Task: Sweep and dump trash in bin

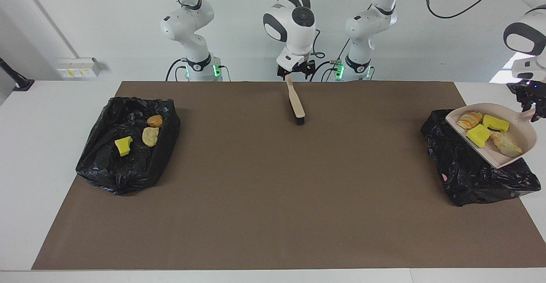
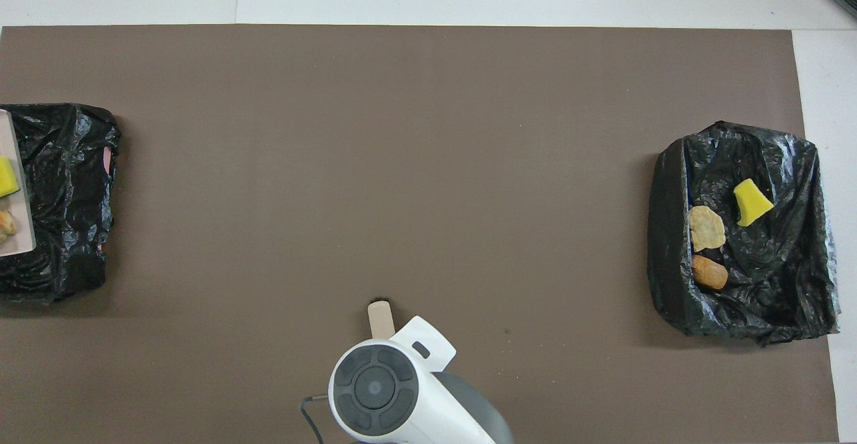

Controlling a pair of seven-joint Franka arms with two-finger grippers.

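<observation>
Crinkled black bin (image 1: 473, 167) under smooth dustpan (image 1: 518, 135)

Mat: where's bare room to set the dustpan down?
Mat is bare between the scrap-holding bin and the other bin, except the brush under the right gripper, at its robot-side edge. Crowded: the left gripper holds the loaded dustpan over the other bin.

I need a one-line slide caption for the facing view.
Left tool holds the loaded dustpan over a black bin; right tool has let go of the brush.

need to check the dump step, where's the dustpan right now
In the facing view the dustpan is held by the left gripper over the black bin bag at the left arm's end of the table, four scraps inside.
</observation>
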